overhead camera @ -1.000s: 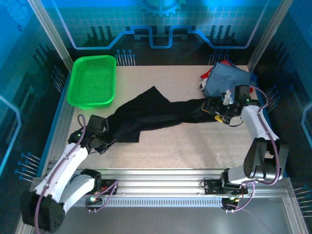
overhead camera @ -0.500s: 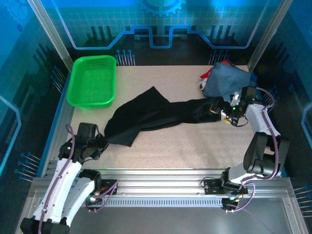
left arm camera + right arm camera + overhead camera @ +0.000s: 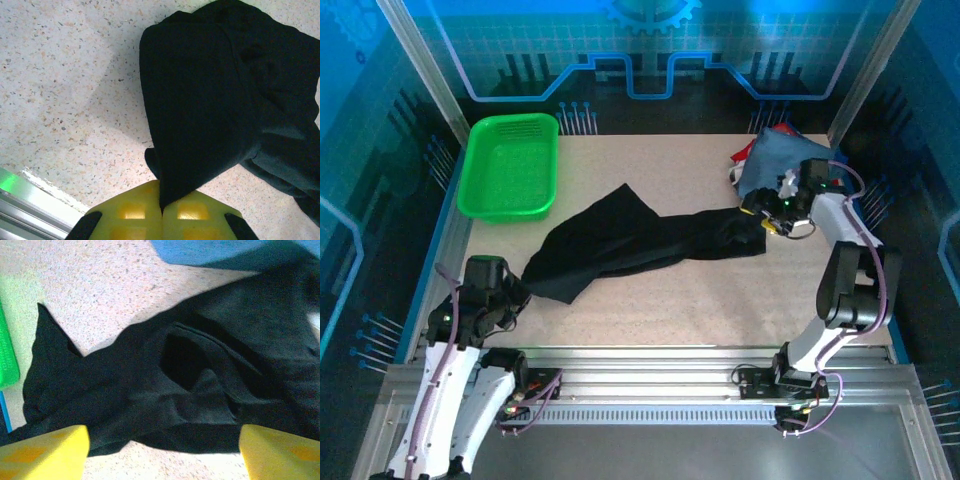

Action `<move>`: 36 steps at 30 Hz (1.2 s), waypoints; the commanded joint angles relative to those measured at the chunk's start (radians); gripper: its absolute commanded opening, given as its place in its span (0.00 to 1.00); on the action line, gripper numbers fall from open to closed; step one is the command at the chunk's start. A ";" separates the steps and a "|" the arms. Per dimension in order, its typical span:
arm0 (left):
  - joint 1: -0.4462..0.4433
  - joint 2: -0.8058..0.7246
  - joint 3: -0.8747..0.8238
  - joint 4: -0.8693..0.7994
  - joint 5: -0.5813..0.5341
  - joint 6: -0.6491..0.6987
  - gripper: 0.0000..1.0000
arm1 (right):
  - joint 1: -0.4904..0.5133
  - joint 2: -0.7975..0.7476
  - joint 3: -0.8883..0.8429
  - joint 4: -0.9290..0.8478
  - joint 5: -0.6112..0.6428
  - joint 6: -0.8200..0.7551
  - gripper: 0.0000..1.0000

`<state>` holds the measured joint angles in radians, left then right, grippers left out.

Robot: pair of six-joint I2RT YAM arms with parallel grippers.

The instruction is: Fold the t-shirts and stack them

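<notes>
The left end effector [image 3: 512, 297] is sitting at the near-left of the counter [image 3: 720, 300], pinching the near end of the black t-shirt [image 3: 630, 235]. The shirt is lying in a rumpled band that reaches the right end effector [image 3: 760, 210], which is beside the slate-blue shirt [image 3: 785, 160]. Evidently the garment is being drawn to the left by the left end effector alone.

From the left wrist, the yellow fingers [image 3: 130, 215] are pressing together on a fold of black cloth.

From the right wrist, the fingers [image 3: 45, 450] are standing wide apart over the bunched far end, gripping nothing. A grasp there appears to be next.
</notes>
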<state>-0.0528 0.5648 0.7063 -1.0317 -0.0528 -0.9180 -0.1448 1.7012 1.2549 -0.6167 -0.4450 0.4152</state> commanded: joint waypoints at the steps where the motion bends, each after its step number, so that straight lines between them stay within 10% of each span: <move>1: 0.011 0.000 -0.004 0.017 0.009 -0.008 0.00 | 0.027 0.058 0.060 -0.010 0.037 0.013 0.75; 19: 0.013 0.005 -0.015 0.013 0.023 0.008 0.00 | 0.119 0.285 0.284 -0.092 0.165 -0.060 0.50; 26: 0.013 0.009 -0.013 0.012 0.022 0.013 0.00 | 0.121 0.308 0.292 -0.110 0.207 -0.060 0.16; 28: 0.014 0.014 -0.009 0.015 0.022 0.015 0.00 | 0.121 0.288 0.290 -0.097 0.205 -0.054 0.00; 36: 0.016 0.050 0.094 0.064 0.037 0.033 0.00 | 0.084 0.027 0.269 -0.061 0.089 -0.049 0.00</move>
<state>-0.0483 0.6064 0.7273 -1.0115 -0.0399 -0.9131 -0.0360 1.8763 1.5162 -0.6952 -0.2813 0.3653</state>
